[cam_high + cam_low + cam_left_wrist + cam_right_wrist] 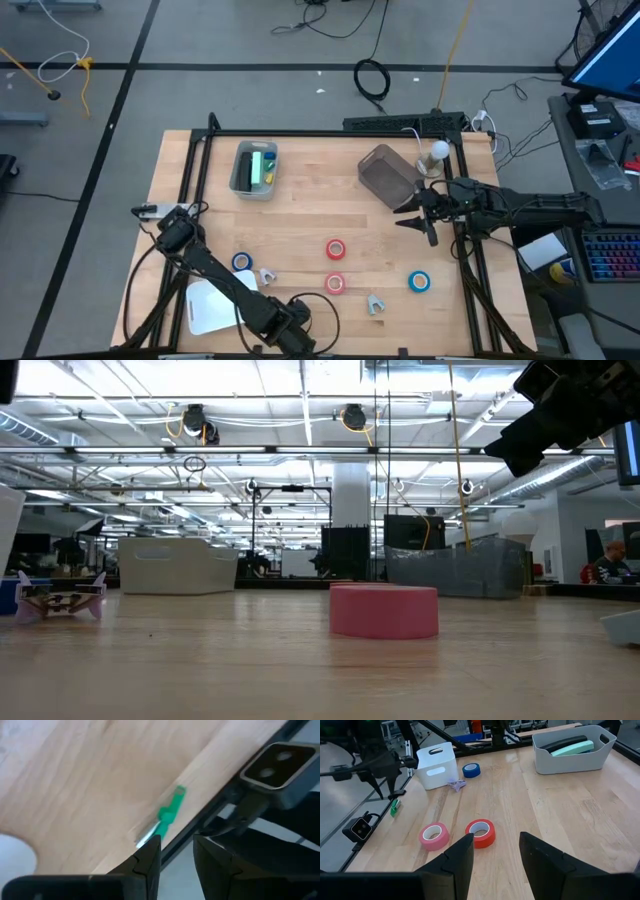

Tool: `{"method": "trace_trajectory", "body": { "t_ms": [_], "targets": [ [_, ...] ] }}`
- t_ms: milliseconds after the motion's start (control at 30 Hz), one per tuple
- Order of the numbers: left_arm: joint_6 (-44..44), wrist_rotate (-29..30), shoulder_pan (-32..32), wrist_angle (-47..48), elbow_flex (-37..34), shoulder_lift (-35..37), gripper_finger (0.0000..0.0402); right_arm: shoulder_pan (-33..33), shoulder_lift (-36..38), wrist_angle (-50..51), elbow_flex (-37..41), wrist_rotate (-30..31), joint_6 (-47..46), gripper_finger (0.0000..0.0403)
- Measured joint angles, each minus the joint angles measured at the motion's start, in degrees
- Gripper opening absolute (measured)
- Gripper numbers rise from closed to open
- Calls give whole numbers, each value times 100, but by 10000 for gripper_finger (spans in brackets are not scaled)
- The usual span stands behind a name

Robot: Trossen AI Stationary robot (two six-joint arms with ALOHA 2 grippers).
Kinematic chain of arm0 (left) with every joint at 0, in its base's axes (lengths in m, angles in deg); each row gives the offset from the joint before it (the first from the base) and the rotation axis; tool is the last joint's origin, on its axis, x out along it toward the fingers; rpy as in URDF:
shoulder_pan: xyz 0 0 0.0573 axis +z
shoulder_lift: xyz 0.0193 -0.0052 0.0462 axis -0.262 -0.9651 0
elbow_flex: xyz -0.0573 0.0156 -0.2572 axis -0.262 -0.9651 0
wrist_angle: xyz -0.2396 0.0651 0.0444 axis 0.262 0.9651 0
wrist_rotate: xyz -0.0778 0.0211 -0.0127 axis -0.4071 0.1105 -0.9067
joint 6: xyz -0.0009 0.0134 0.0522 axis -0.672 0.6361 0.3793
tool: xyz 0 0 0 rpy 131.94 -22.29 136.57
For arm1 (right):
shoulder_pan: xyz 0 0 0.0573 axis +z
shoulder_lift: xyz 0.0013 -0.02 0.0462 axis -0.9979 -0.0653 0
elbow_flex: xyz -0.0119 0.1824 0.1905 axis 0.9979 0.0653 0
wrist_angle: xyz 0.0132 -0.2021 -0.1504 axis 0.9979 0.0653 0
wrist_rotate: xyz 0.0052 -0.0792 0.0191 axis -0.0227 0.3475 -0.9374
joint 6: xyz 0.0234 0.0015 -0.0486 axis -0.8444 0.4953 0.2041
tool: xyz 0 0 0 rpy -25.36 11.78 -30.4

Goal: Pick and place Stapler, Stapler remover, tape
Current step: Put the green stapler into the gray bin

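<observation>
High view: staplers lie in the grey bin (243, 184); tape rolls (335, 249) remain mid-tabletop below the spread, empty right end effector (418, 213).

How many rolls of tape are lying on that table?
4: a blue roll near the left arm, two red rolls mid-table, another blue roll at right. None looks hidden.

Left claw (177, 857) fingers apart, empty; green tool (167, 815) at wooden table (90, 785) edge.
</observation>
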Motion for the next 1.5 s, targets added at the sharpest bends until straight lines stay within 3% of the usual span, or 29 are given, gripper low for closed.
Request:
{"method": "trace_trajectory", "body": {
  "t_ms": [200,400,700,1067,1500],
  "targets": [
    [453,329,10,-254,196,-4,115,1,-1,-2,0,0,0,151],
    [1424,-40,97,-626,196,-254,115,1,-1,-2,0,-2,0,151],
    [2027,-204,107,-214,194,-404,115,1,-1,-2,0,-15,0,151],
    [2173,-124,116,-321,195,-435,115,1,-1,-2,0,-17,0,151],
    [2041,-469,107,-226,196,-608,115,0,1,0,0,-20,0,151]
  ]
}}
